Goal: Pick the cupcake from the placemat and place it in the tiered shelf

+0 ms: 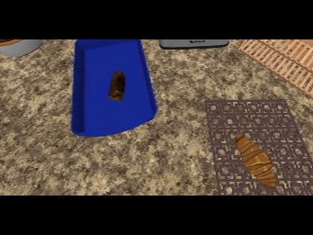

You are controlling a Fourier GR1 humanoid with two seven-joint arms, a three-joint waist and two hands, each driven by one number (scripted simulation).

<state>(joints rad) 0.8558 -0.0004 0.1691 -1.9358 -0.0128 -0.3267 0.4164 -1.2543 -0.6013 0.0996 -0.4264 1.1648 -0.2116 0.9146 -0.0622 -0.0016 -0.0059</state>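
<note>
Open counter (36, 151) across the left and front-centre. Blue tray (91, 82) blocks the back-centre, brown item (117, 86) inside. Patterned placemat (264, 137) at the front-right carries a long brown pastry (255, 160). Wooden slatted rack (291, 62) fills the back-right corner.

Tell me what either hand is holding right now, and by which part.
Nothing is visibly held: neither hand is in view. The brown pastry lies untouched on the placemat.
</note>
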